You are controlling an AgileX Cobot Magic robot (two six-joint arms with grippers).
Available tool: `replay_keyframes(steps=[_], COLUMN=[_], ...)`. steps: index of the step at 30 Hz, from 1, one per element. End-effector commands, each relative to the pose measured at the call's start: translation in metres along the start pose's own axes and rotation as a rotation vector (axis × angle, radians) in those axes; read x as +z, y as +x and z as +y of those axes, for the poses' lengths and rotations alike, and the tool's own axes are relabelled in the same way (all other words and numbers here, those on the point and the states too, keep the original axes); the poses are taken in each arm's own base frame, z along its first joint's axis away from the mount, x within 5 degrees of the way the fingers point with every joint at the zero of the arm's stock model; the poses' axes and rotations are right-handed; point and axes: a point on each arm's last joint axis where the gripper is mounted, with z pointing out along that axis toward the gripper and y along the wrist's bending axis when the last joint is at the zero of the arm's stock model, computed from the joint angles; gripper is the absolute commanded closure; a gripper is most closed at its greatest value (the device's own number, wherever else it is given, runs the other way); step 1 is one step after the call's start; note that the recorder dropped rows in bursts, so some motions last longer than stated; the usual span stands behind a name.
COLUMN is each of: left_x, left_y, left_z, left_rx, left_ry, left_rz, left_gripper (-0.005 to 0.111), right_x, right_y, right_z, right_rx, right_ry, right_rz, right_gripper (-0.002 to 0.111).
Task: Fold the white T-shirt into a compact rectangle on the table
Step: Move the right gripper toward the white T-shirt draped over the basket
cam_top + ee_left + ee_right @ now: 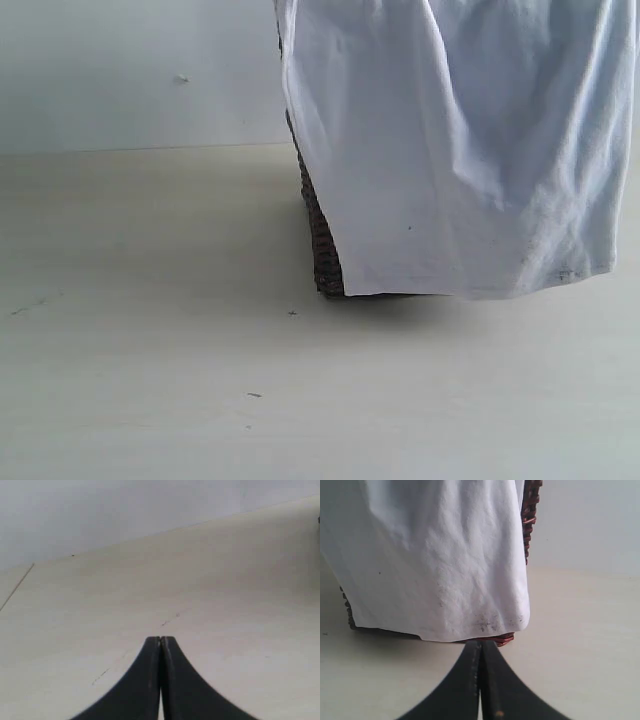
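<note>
The white T-shirt [450,150] hangs draped over the front of a dark wicker basket at the right, its hem just above the table [150,350]. No red patch or neck tag shows. In the right wrist view the T-shirt [435,565] hangs close ahead, with small dark smudges near its hem. My right gripper [480,642] is shut and empty, its tips well above the table and back from the hem. My left gripper [160,639] is shut on nothing, above bare table [225,580], away from the shirt. Neither gripper shows in the exterior view.
The dark brown wicker basket [322,250] stands on the table behind the shirt; only its left edge and base show. Its reddish-brown weave [530,515] appears beside the cloth in the right wrist view. A pale wall [130,70] runs behind the table.
</note>
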Motion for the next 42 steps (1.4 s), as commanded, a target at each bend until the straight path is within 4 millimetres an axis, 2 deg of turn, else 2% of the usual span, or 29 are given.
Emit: replay_keyframes(steps=[1, 24, 28, 31, 35, 42], left_x=[0.000, 0.000, 0.000, 0.000, 0.000, 0.000], left_y=[0.001, 0.001, 0.001, 0.001, 0.001, 0.001], left_z=[-0.001, -0.001, -0.001, -0.001, -0.001, -0.001], left_rx=[-0.002, -0.002, -0.002, -0.002, -0.002, -0.002], left_ry=[0.005, 0.005, 0.005, 0.005, 0.005, 0.005], left_rz=[-0.006, -0.006, -0.006, -0.006, -0.006, -0.006], left_gripper=[0.107, 0.107, 0.107, 0.107, 0.107, 0.107], right_x=[0.000, 0.000, 0.000, 0.003, 0.023, 0.096], right_y=[0.001, 0.001, 0.002, -0.012, -0.032, -0.055], right_z=[0.000, 0.000, -0.001, -0.003, -0.006, -0.011], right_rx=[0.002, 0.027, -0.036, -0.085, -0.174, -0.142], right_ry=[0.004, -0.002, 0.010, 0.021, 0.007, -0.065], right_rz=[-0.006, -0.007, 0.010, 0.057, 0.213, 0.597], right_gripper=[0.108, 0.108, 0.108, 0.108, 0.108, 0.108])
